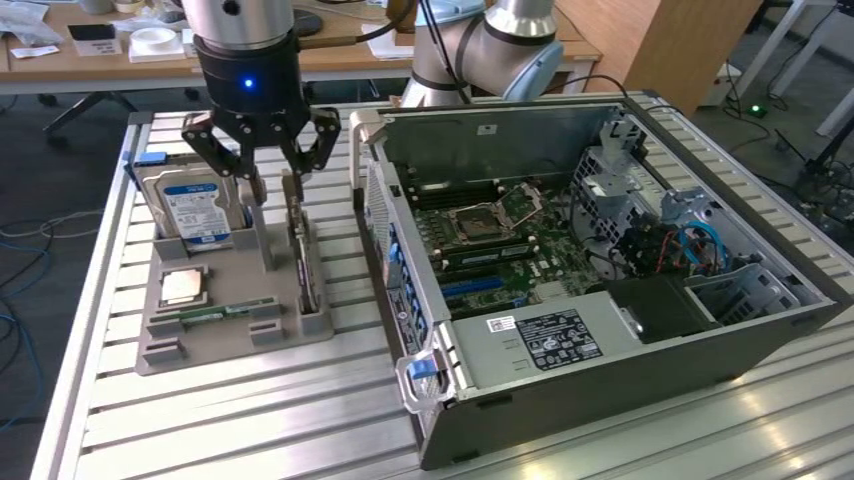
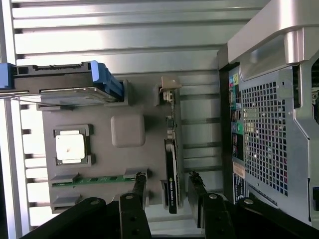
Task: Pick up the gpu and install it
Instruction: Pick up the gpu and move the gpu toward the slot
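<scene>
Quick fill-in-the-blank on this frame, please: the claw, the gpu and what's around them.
1. The claw hangs over the gpu with its jaws ___.
2. The gpu stands on ___ in the gray holder.
3. The computer case sits to the exterior view's ___ of the holder.
Missing words: open; edge; right.

Grey holder tray (image 1: pixel 227 345) on slatted aluminium table (image 1: pixel 240 430): hard drive (image 1: pixel 191 205) upright at one end, blue-white label; square processor (image 1: pixel 183 287) lying flat; green RAM stick (image 1: pixel 214 315) in a slot. Open computer case (image 1: pixel 601 390) beside tray, motherboard (image 1: pixel 487 225) exposed.
</scene>
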You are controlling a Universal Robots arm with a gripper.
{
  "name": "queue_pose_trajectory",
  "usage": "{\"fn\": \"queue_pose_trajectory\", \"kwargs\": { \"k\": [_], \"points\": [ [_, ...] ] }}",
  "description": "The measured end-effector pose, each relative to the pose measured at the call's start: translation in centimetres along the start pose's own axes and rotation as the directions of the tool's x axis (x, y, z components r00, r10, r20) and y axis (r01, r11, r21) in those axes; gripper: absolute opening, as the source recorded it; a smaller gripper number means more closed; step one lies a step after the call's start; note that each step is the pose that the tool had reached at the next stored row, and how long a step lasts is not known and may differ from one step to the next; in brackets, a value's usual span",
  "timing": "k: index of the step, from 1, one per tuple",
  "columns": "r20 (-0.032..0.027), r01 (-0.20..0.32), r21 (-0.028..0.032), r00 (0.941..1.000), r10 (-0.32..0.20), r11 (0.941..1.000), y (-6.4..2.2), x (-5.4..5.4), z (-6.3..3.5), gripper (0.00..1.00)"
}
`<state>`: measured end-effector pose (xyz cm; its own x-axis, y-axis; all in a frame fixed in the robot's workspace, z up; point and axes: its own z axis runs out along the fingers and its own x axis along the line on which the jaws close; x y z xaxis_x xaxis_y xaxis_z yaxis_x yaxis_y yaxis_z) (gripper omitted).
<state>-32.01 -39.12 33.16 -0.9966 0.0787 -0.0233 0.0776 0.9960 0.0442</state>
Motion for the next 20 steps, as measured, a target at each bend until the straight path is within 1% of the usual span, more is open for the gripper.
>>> {"fn": "queue_pose_trajectory", "kwargs": {
  "k": [20],
  "points": [
    [0.0000,0.000,0.0000,1.0000,0.000,1.0000,0.19,0.1,1.70,0.47]
  ]
}}
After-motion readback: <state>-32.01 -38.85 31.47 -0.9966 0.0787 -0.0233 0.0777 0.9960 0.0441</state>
